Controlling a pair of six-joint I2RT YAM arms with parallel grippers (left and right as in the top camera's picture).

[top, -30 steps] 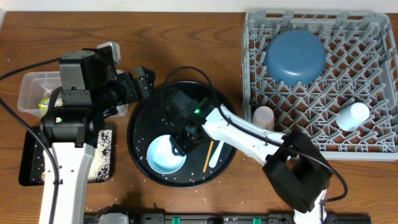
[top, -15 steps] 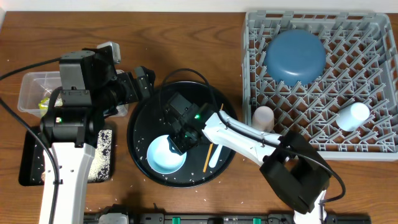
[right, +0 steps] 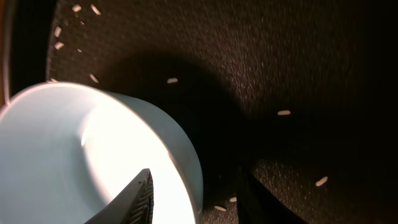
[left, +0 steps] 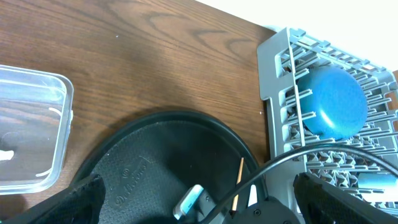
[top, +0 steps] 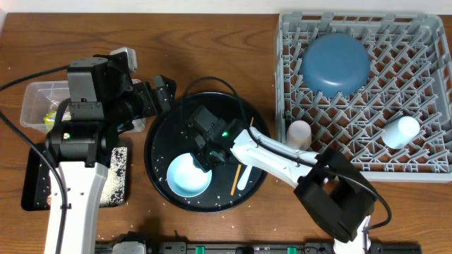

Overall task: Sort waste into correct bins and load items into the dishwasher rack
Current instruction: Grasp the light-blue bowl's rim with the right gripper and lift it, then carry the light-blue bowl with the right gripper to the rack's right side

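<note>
A pale blue bowl (top: 185, 176) (right: 62, 155) sits at the front left of the round black tray (top: 162, 137). My right gripper (top: 203, 159) (right: 196, 199) straddles the bowl's rim, one finger inside and one outside, with a gap on both sides. My left gripper (top: 161, 99) (left: 199, 199) hangs wide open over the tray's far left edge, holding nothing. A wooden chopstick (top: 236, 176) (left: 238, 180) and a pale spoon (top: 247, 173) lie on the tray right of the bowl. The grey rack (top: 282, 85) holds a dark blue bowl (top: 335, 63) face down and a light cup (top: 400, 130).
A pink cup (top: 299, 132) stands in the front left corner of the rack. At the left, the clear tub (top: 35, 99) holds a yellow-green wrapper (top: 51, 116). The flat black tray (top: 35, 183) in front of it carries rice (top: 113, 180). Loose rice grains (right: 284, 112) dot the round tray.
My right gripper has shifted slightly forward onto the bowl's rim and its jaws have narrowed. The left arm has stayed still.
</note>
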